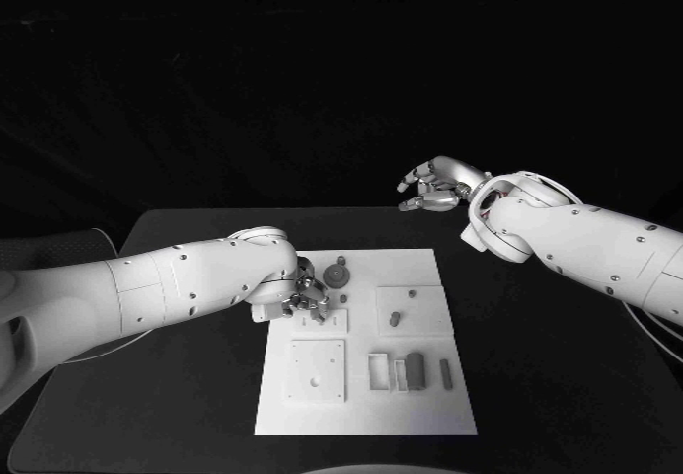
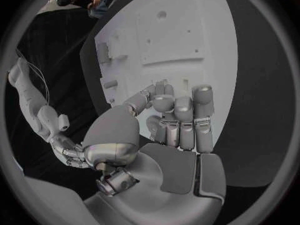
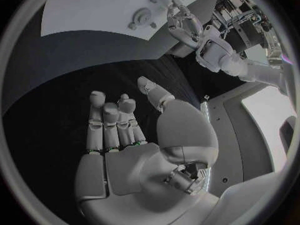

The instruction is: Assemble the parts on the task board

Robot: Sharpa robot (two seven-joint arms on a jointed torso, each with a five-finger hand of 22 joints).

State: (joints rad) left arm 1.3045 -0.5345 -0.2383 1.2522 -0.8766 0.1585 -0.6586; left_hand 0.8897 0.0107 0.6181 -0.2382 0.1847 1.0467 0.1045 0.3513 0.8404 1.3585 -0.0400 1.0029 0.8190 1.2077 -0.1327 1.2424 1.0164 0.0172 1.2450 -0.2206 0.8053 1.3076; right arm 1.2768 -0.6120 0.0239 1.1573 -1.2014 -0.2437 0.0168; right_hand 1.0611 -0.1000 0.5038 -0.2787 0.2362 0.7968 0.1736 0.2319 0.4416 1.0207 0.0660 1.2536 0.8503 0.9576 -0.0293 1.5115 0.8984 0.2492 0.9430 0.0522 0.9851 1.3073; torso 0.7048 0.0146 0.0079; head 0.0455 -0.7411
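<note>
Lying flat on the black table (image 1: 186, 232), the white task board (image 1: 427, 395) holds small grey parts (image 1: 413, 373). The left hand (image 1: 302, 296) hovers over the board's far left corner, just beside a round part (image 1: 339, 273). Its fingers (image 2: 181, 115) curl down; whether they hold anything cannot be told. The right hand (image 1: 438, 185) hangs well beyond the board's far edge, fingers (image 3: 115, 117) apart, holding nothing. Dark cloth fills the room behind.
</note>
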